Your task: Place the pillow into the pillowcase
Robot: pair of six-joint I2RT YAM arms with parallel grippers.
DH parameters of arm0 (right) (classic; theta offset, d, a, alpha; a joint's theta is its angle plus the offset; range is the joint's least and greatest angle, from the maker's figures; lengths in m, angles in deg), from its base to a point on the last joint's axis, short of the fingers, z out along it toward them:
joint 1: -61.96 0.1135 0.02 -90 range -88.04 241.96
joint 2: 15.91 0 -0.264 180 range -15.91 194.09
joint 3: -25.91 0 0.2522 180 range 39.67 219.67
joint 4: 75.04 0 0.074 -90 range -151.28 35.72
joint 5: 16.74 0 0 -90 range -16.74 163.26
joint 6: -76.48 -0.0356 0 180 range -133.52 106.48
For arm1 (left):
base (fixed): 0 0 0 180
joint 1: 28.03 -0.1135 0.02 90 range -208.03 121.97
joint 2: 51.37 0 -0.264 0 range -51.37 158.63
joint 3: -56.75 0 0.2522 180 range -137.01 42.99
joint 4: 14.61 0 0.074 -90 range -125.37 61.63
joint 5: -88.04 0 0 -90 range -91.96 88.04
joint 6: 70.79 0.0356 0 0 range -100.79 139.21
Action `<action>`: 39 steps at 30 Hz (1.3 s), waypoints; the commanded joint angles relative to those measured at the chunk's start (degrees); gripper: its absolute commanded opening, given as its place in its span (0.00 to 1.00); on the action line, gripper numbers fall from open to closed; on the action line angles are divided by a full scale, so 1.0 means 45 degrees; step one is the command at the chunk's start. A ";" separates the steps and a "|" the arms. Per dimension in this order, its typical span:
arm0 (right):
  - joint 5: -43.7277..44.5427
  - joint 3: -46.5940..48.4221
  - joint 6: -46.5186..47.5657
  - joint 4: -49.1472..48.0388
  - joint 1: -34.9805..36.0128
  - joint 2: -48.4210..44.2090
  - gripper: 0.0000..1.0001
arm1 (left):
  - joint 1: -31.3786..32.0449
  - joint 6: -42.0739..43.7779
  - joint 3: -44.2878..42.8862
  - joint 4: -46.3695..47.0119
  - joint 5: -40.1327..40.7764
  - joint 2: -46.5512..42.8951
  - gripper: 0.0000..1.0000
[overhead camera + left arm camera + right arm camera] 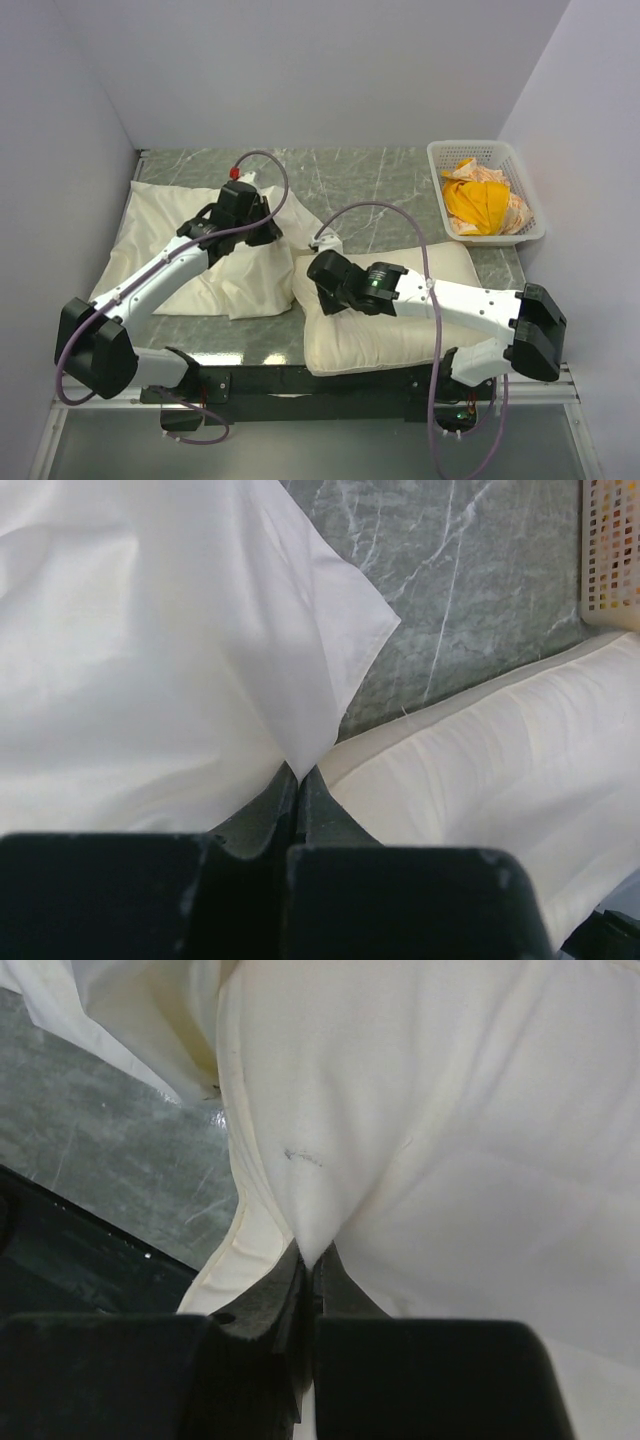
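Cream cloth is nipped on both sides, I note: left jaws pressed on a pillowcase (150,215) fold at counter (370,185) left, right jaws on the pillow's (380,340) edge just beside it; either thin nip could slip when pulled.

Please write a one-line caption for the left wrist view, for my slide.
Left gripper shut on a fold of the pillowcase, with the pillow beside it on the grey marbled table.

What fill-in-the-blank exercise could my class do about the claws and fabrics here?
The pillowcase is pinched by the ____ claw.
The pillow is pinched by the ____ claw.
The orange-yellow cloth lies in a white ____.
Missing words: left; right; basket.
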 commanded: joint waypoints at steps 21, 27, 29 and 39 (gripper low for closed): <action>-0.1127 0.3430 0.1373 -0.0954 -0.1976 0.2016 0.00 | -0.0139 0.0349 0.1926 0.0723 -0.1966 -0.3050 0.01; -0.1771 0.5053 0.1843 -0.0640 -0.3714 0.3365 0.00 | -0.0139 0.0622 0.2532 0.0294 -0.2689 -0.4106 0.01; -0.1987 0.5598 0.1766 -0.0543 -0.4318 0.3814 0.00 | -0.0119 0.0720 0.2747 0.0176 -0.2944 -0.4360 0.01; -0.2689 0.7203 0.1589 -0.0210 -0.5530 0.5203 0.00 | -0.0119 0.1364 0.3158 -0.0878 -0.3666 -0.5025 0.01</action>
